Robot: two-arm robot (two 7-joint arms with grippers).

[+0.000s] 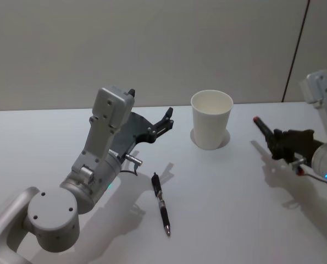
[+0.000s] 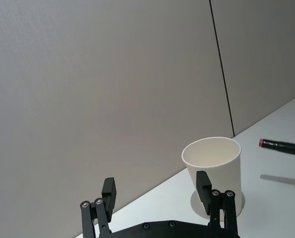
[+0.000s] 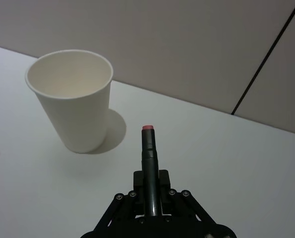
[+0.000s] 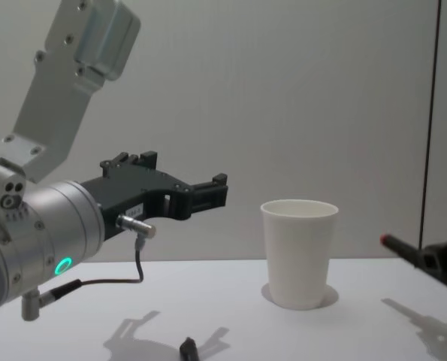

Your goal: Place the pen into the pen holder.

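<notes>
- Counting the scene: two pens, one paper cup and two grippers are showing.
- Nearest the robot, the loose pen [image 1: 161,202] is lying flat on the smooth white desk [image 1: 234,209]. It is slim and black with a silvery section along its barrel. It is sitting in front of the pen holder [image 1: 211,124] and to its left, well apart from it, and is touching neither gripper.
- The left gripper [image 1: 167,120] is hovering above the desk to the left of the pen holder, near it but not touching. Its two black fingers [image 2: 109,191] are standing wide apart with nothing between them.
- The right gripper [image 1: 287,144] is hanging low over the desk to the right of the pen holder. Its fingers are clamping tight around the held pen [image 1: 262,127], a black cylindrical one. The pen's red end is pointing toward the pen holder and staying clear of it.
- The pen holder is standing upright on the desk between the two grippers. It is a plain white paper cup, tapered toward its base, with a rolled rim, and its open mouth is showing a bare white inside.
- Behind the pen holder, a pale matt wall [image 1: 152,49] is rising from the desk's far edge, with one thin dark seam running down it on the right.
</notes>
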